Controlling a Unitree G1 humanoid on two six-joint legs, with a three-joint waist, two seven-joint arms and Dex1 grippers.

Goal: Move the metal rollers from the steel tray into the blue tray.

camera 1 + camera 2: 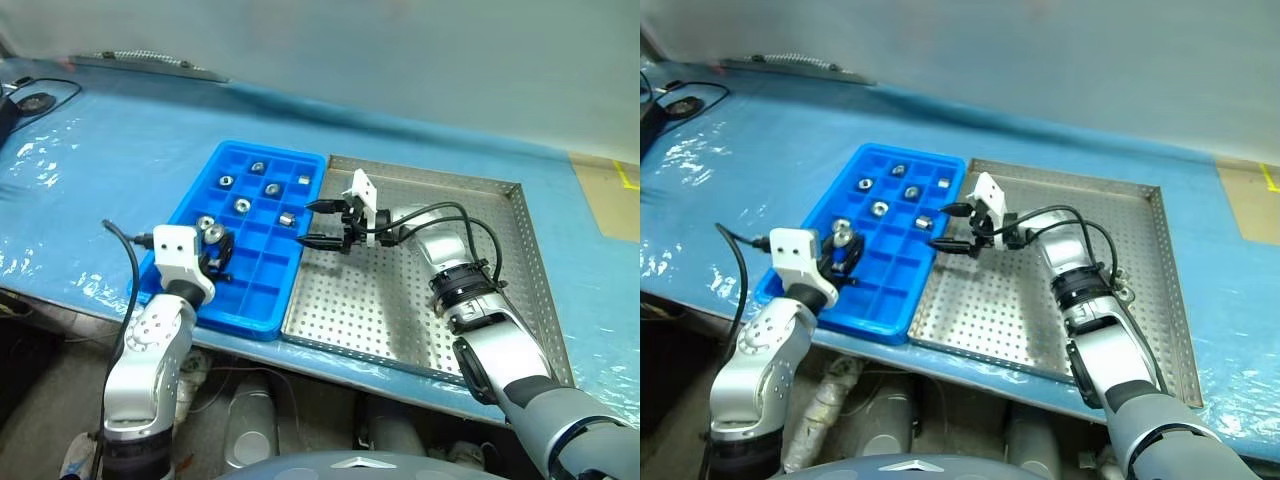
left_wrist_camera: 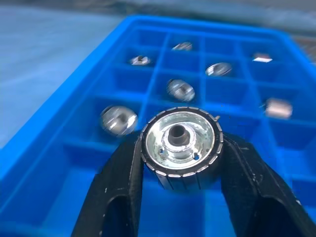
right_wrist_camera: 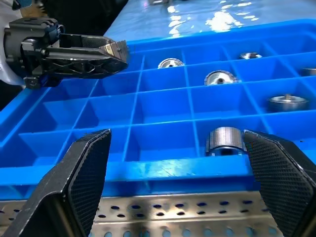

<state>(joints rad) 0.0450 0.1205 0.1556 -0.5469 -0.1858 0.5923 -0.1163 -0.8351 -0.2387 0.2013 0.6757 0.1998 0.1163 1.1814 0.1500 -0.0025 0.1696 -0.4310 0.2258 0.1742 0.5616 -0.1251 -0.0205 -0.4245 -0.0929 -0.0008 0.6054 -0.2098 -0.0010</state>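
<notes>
Roller held over the blue tray, other arm reaching across from the steel tray

The left gripper [image 2: 178,163] is clamped on one metal roller [image 2: 180,147] above the near left corner of the blue tray [image 1: 262,316]. Seven more rollers [image 1: 243,205] lie in separate compartments toward the tray's far end (one each). The right gripper [image 1: 322,223] has its fingers wide apart, holding nothing, over the edge where the blue tray meets the steel tray [image 1: 520,250].
</notes>
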